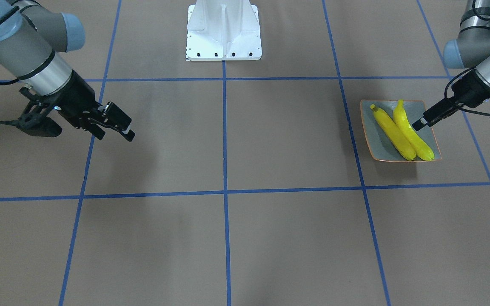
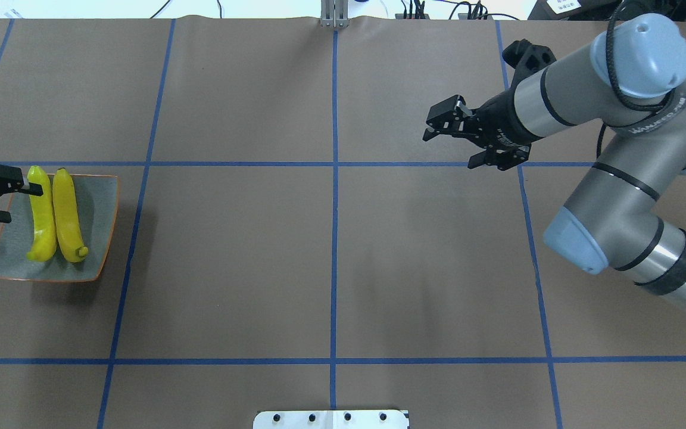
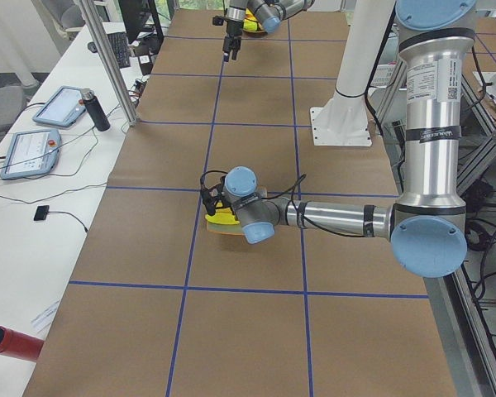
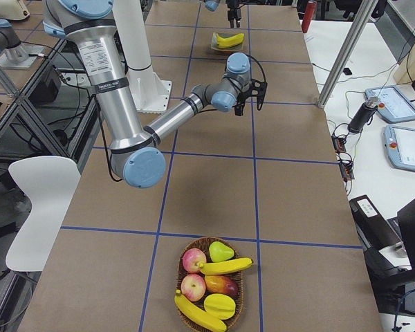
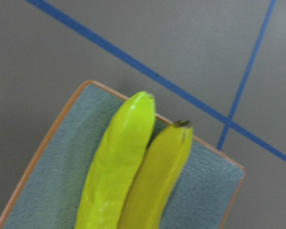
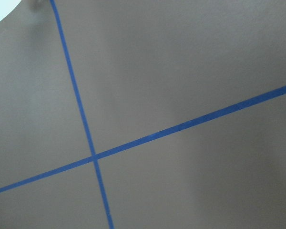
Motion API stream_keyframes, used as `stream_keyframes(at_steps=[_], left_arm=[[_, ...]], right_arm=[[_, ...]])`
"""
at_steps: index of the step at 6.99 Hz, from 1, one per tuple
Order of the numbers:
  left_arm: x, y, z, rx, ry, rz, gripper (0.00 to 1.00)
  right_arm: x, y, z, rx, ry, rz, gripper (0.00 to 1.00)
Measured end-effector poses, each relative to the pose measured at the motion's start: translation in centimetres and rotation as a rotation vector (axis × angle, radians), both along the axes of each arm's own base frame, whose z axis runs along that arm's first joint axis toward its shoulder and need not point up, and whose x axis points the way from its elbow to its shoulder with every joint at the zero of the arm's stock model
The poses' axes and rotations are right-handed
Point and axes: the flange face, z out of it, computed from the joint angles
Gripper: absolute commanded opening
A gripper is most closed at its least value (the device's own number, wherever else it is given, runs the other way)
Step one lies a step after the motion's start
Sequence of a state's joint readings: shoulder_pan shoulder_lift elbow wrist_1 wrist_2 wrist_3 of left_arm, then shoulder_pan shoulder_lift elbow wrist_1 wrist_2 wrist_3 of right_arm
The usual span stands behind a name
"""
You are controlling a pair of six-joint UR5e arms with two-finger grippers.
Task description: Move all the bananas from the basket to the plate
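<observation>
Basket [image 4: 207,239] up front holds two more bananas [image 4: 225,265], but the plate [image 2: 100,208] looks crowded. Left gripper [image 2: 24,204], open and empty beside that pair, could knock one off; right gripper [image 2: 449,149] is open too.

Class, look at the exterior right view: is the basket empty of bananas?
No: one banana lies across the fruit in the basket, and a second banana lies at its near edge.

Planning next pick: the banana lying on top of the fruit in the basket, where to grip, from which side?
Probably its middle, from straight above, jaws closing across the width. The banana lies roughly level atop the other fruit in the basket, top side clear, flanks crowded, so stay shallow.
</observation>
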State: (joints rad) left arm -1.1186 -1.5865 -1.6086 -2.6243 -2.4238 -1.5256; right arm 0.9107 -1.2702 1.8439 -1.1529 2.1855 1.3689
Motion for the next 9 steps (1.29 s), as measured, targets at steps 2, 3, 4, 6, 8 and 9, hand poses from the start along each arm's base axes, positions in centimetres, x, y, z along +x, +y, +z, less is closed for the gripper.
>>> stream_keyframes(at_steps=[2,3,4,6,8,9], left_arm=[[0.9,-3.8,-6.5,-0.013,0.006,-0.003,1.0],[1.5,-5.0,-9.6,-0.015,0.006,-0.003,1.0],[2.2,-5.8,-12.1,-0.013,0.008,0.0,1.0],[5.0,-6.5,-15.8,-0.018,0.017,0.021,1.0],[10.7,-5.9,-19.3,-0.03,0.028,0.009,1.0],[13.7,-5.1,-20.6,-0.018,0.027,0.006,1.0]], right_arm=[[5.8,-0.3,7.5,0.086,0.109,-0.064,1.0],[8.9,-0.1,11.0,0.127,0.164,-0.105,1.0],[12.5,0.0,14.0,0.155,0.211,-0.14,1.0],[20.0,0.0,19.6,0.204,0.272,-0.204,1.0],[27.5,0.2,27.8,0.262,0.322,-0.278,1.0],[30.3,0.6,31.4,0.284,0.34,-0.31,1.0]])
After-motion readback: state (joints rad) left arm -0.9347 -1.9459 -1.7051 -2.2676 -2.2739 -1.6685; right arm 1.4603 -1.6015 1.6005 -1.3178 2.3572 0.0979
